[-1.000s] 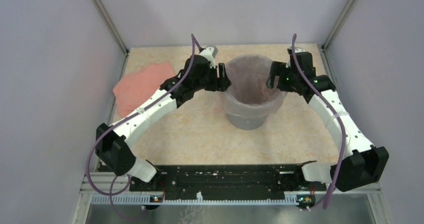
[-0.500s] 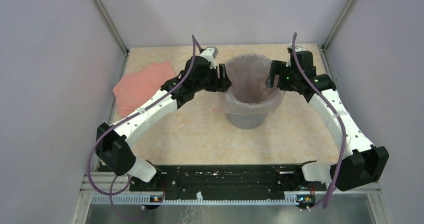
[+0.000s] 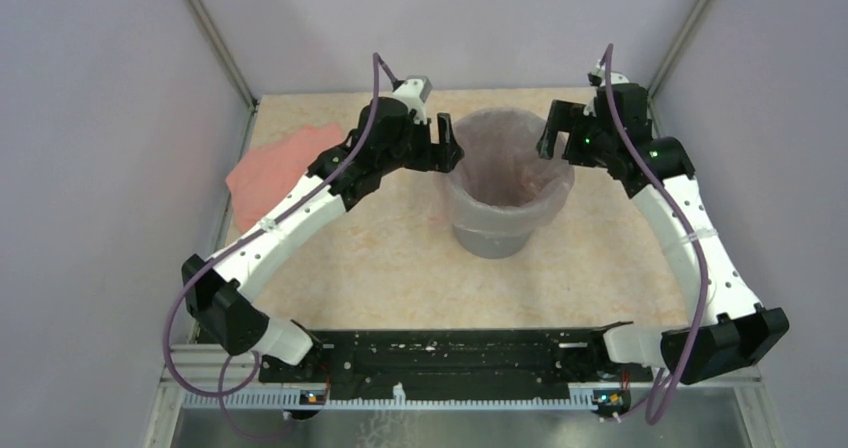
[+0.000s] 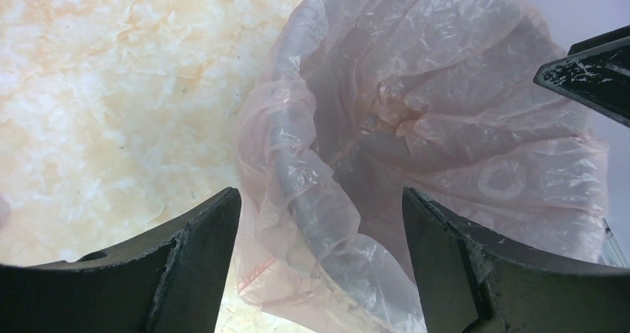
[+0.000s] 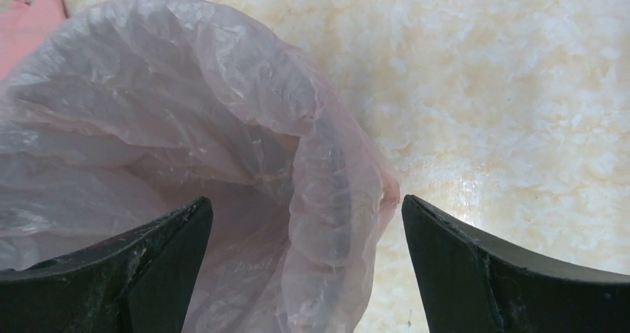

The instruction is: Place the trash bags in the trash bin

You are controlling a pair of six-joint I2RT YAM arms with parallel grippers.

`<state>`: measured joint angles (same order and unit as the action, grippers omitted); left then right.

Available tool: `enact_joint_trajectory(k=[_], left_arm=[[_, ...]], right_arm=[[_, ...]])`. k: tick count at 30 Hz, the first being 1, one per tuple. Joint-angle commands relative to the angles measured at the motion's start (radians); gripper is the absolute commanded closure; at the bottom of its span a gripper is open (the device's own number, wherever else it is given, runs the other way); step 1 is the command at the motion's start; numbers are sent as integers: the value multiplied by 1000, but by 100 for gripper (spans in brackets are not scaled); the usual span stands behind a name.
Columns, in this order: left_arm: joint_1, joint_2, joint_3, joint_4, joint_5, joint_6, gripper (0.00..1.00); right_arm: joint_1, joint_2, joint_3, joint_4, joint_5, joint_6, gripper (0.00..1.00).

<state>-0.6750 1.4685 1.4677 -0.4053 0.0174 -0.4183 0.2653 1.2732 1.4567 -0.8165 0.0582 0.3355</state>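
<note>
The round grey trash bin (image 3: pixel 488 238) stands mid-table. A pale-pink translucent trash bag (image 3: pixel 510 168) lines it, its edge folded over the rim all round. The bag shows in the left wrist view (image 4: pixel 416 110) and the right wrist view (image 5: pixel 186 125). My left gripper (image 3: pixel 443 144) is open above the bin's left rim, its jaws straddling the covered rim (image 4: pixel 312 214) without touching. My right gripper (image 3: pixel 556 130) is open above the right rim, its jaws either side of the covered rim (image 5: pixel 327 199), holding nothing.
A pink folded cloth-like sheet (image 3: pixel 282 168) lies flat at the table's left edge, behind the left arm; a corner of it shows in the right wrist view (image 5: pixel 30 21). Pale walls and metal posts enclose the marbled table (image 3: pixel 400 258) on three sides.
Both grippers have lifted slightly from the bin's rim. The bag stays over the rim.
</note>
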Motion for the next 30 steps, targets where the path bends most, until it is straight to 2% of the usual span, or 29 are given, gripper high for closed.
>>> enact_joint_trajectory(k=[1,7,20,30], left_arm=[[-1,-97,40,8,-3,36,12],[-1,-198,2,-5,11,52,2],[-1,-419,-203,8,49,55,1],[-2,-533,-304,5,26,70,2]], right_arm=[[-9,-83,101,-23,-2,-26,1],[-9,-227,98,17,-52,-32,1],[-9,-504,-101,156,-198,39,1],[-9,-603,-165,159,-178,46,1]])
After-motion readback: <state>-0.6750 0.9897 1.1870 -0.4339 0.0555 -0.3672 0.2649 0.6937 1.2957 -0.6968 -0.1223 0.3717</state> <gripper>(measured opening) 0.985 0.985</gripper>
